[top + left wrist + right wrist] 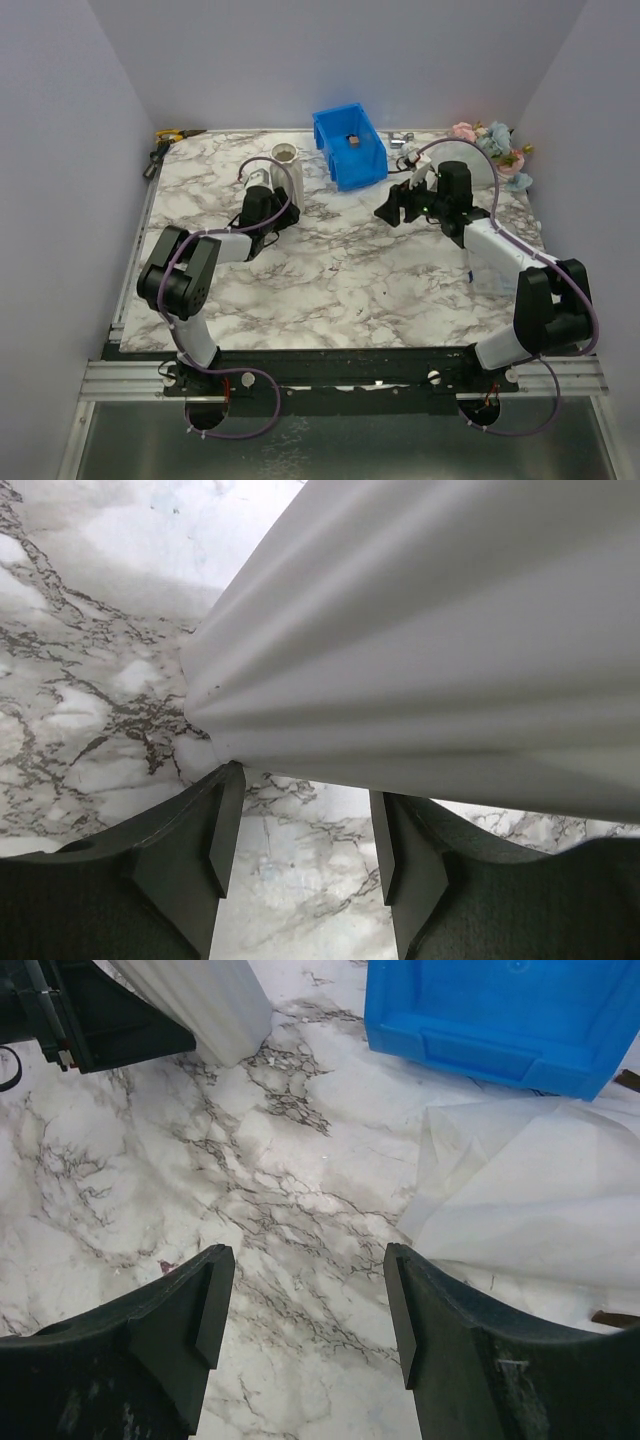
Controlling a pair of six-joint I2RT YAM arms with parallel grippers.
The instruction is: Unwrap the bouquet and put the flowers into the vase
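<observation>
The vase (pixel 286 168) stands left of the blue bin (pixel 349 146), the left end effector (pixel 305 810) apart at its base (likely to steady it). The flowers (pixel 495 148) lie right of the bin, the right end effector (pixel 308 1260) apart beside loose wrapping paper (pixel 525 1190).

1. The vase (pixel 286 172), tall, off-white and ribbed down its length, stood upright on the marble table (pixel 340 280), left of centre toward the far edge.
2. The flowers (pixel 495 150), pink, cream and pale blue with green leaves, lay bunched at the far right corner, well apart from the vase.
3. The wrapping paper (pixel 520 1195), thin, translucent and white, lay spread flat on the table.
</observation>
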